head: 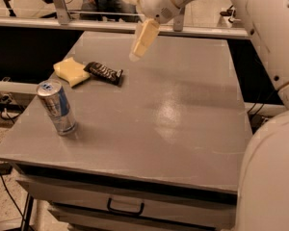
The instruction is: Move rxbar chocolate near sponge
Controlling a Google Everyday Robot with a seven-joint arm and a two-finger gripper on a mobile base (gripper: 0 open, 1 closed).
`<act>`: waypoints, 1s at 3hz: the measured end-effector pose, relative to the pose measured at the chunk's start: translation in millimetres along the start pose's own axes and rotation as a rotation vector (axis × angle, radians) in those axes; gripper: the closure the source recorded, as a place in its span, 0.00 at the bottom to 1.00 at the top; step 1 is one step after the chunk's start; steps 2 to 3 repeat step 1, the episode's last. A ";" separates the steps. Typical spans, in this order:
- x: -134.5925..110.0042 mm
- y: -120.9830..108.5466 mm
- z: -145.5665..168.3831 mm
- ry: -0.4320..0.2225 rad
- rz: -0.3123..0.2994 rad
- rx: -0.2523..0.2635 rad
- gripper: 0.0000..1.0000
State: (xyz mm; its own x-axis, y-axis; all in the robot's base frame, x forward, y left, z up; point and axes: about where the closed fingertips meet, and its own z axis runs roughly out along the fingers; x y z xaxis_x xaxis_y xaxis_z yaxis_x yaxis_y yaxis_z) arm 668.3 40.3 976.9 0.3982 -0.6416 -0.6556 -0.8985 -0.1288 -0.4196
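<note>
The chocolate bar (104, 73) lies flat on the grey table (183, 129), its near end just beside the yellow sponge (72, 71), perhaps touching it, so the placing looks done. The gripper (134, 24) hangs in the air above the table's far side, well apart from the bar, its fingers spread wide and holding nothing. What remains, by my judgement, is a clean retreat: go straight up and back, with the lower finger kept high over the bar and well away from the drink can (57, 108) near the front-left edge.
</note>
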 end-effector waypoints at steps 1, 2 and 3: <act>-1.5 -1.1 -5.2 0.004 -0.004 0.005 0.00; -1.5 -1.1 -5.2 0.004 -0.004 0.005 0.00; -1.5 -1.1 -5.2 0.004 -0.004 0.005 0.00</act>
